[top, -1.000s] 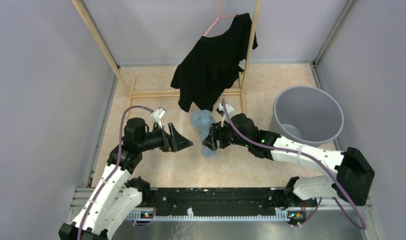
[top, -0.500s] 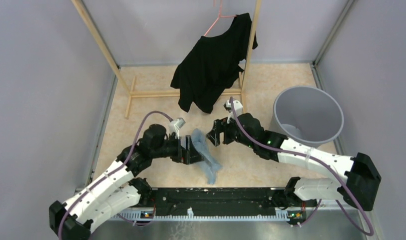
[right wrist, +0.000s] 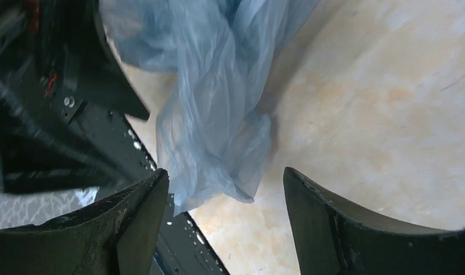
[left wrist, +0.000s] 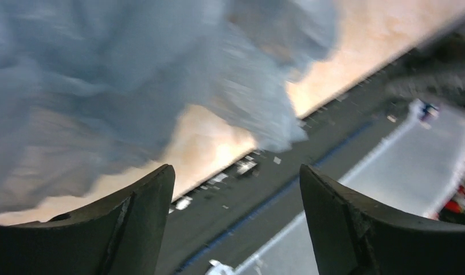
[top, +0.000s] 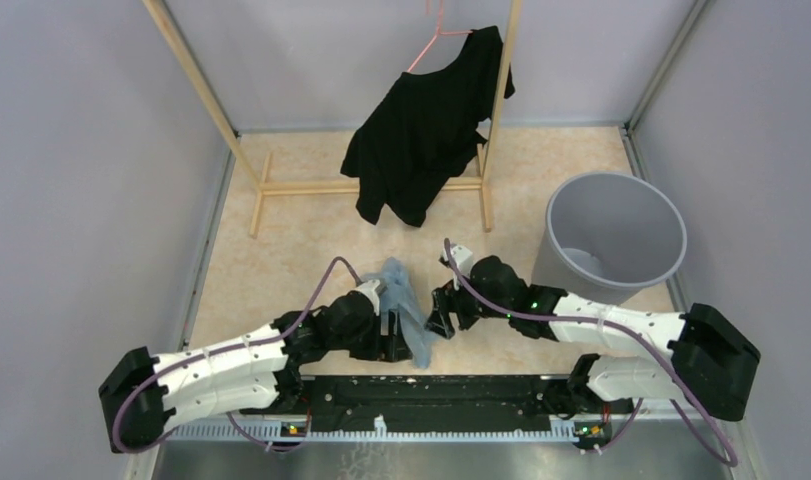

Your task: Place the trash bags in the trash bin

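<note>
Top external view: the trash bin (top: 613, 215) stands upright and open-mouthed on the beige table (top: 301, 250), with everything else to its left. The trash bag (top: 401, 298), a crumpled strip of pale blue film, lies well left of the bin and outside it, its lower end close to the black rail (top: 431, 395) at the arms' bases. The left gripper (top: 399, 337) sits at the bag's side away from the bin, overlapping the film from this angle. The right gripper (top: 437, 313) is just beside the bag on the side toward the bin. Left wrist view, blurred, shows the left fingers (left wrist: 141, 220) spread wide, with the film bunched beyond their tips. Right wrist view shows the right fingers (right wrist: 327, 220) spread wide too, the twisted bag ahead of them and none of it clamped. Up and left of the bin, a black shirt (top: 421, 130) hangs from a pink hanger (top: 428, 45) on a wooden rack (top: 196, 78).
</note>
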Robot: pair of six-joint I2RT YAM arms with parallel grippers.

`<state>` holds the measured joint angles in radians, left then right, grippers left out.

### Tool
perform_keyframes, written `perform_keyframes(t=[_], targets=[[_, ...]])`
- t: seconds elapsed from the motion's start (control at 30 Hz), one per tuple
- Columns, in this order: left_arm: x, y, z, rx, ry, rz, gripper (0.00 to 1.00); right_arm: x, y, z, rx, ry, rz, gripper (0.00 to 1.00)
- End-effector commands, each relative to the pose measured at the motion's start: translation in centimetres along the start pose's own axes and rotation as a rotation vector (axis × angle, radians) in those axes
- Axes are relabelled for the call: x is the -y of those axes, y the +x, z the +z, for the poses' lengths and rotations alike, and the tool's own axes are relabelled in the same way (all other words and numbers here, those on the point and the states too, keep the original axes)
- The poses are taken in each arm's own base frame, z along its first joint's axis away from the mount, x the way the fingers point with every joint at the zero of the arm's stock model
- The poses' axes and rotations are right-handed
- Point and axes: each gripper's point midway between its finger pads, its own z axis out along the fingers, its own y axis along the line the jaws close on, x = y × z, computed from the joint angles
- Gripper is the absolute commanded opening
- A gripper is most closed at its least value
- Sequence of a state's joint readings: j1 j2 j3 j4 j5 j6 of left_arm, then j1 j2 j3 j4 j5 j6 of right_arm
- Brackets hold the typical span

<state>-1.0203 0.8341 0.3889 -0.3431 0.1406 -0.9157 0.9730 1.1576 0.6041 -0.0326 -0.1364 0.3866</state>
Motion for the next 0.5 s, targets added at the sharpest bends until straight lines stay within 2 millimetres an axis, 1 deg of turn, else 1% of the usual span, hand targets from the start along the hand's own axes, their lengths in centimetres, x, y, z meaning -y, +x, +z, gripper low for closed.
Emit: perform_keyframes(t=[0.0, 0.07, 0.17, 0.27, 0.33, 0.43, 0.47], targets=[[-3.5, -3.0, 1.0, 0.150, -0.230, -0.041, 0.83, -3.6, 0.4, 0.8, 0.041, -0.219, 0.046, 0.72], [-4.1, -4.1, 0.8, 0.180, -0.295, -0.016, 0.76, -3.5, 0.8, 1.3, 0.042, -0.220, 0.059, 0.72], [-3.0, -5.2, 1.1, 0.195, -0.278, 0.017, 0.73, -3.0, 1.6, 2.1, 0.030, -0.213, 0.065, 0.71], [-2.2, -5.3, 1.5, 0.191, -0.246, 0.019, 0.71, -2.6, 1.9, 3.2, 0.032, -0.199, 0.061, 0.68], [-1.9, -5.1, 1.5, 0.189, -0.223, 0.009, 0.70, -1.7, 1.7, 3.8, 0.051, -0.156, 0.059, 0.61], [-1.4, -4.7, 1.3, 0.184, -0.173, -0.015, 0.70, -0.4, 1.3, 4.8, 0.066, -0.083, 0.062, 0.47], [-1.0, -4.5, 1.2, 0.180, -0.148, -0.023, 0.71, -0.2, 1.4, 5.0, 0.062, -0.069, 0.066, 0.41]])
